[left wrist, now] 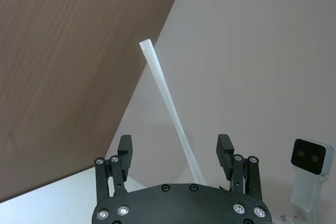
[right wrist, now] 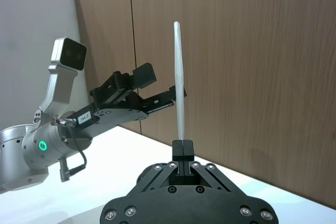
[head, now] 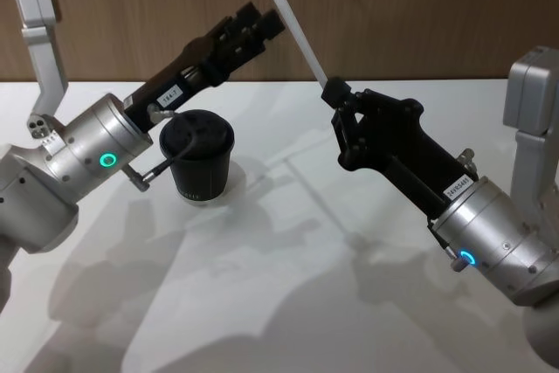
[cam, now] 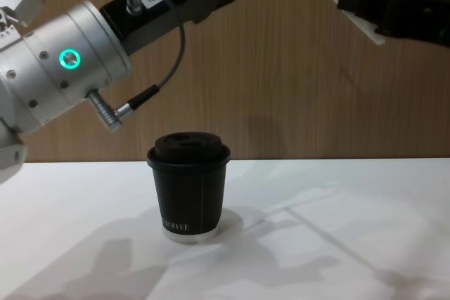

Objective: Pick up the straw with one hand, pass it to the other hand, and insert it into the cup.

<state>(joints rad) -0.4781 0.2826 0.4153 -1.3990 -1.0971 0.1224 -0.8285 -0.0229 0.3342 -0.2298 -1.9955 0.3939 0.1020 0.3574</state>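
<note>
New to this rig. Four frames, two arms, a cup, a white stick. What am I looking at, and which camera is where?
It is a robot with two arms, each ending in a black end effector. One picture comes from its head, looking down; one from its chest, looking across the table; one from each wrist.

On the white table stands a black lidded paper cup, upright, with nothing in it yet.

The white stick is a plastic straw. The right end effector is shut on its lower end and holds it up in the air, tilted, above the table.

The left end effector is raised beside the straw with its fingers open but still short of it, not touching. It looks ready to take the straw over, probably to put it into the cup.
</note>
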